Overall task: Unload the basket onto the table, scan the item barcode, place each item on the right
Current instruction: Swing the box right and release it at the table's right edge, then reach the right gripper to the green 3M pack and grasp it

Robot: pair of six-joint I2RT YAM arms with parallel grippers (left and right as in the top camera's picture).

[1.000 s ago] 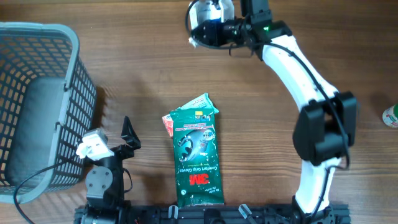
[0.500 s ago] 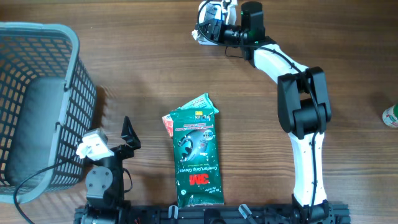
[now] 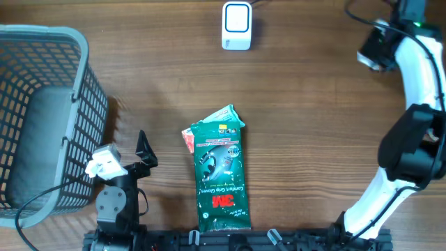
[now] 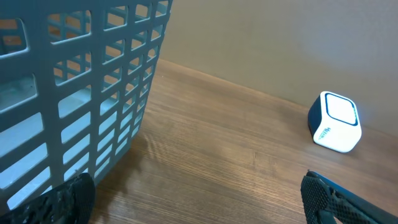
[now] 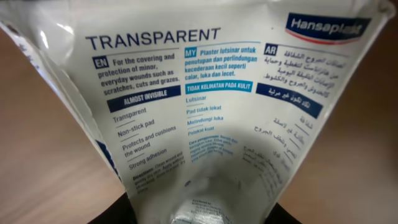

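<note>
Basket [image 3: 42, 118]: grey plastic lattice standing far to the left of the green glove pack [image 3: 219, 174], its open top facing up.
Left gripper [image 3: 125, 159]: just left of the glove pack, between it and the basket. The jaws are spread as wide as they go with nothing between them. In its own wrist view the dark fingertips [image 4: 68, 199] sit at the bottom corners over bare wood.
Glove pack: lies flat on the wooden table [image 3: 313, 139], long side running away from the robot, "3M" print at the near end, far end over smaller packets.
Scanner [image 3: 237, 26]: small white box well beyond the glove pack's far end, apart from everything else.
Right gripper [image 5: 199, 218]: far to the right of the glove pack and beyond it, at the end of the white arm. The jaws are closed partway, pinching the lower end of the plaster pack [image 5: 199, 93].
Plaster pack: white pouch in that grip, off the table — the printed side reading "TRANSPARENT" and "Hansaplast" faces the wrist camera.
</note>
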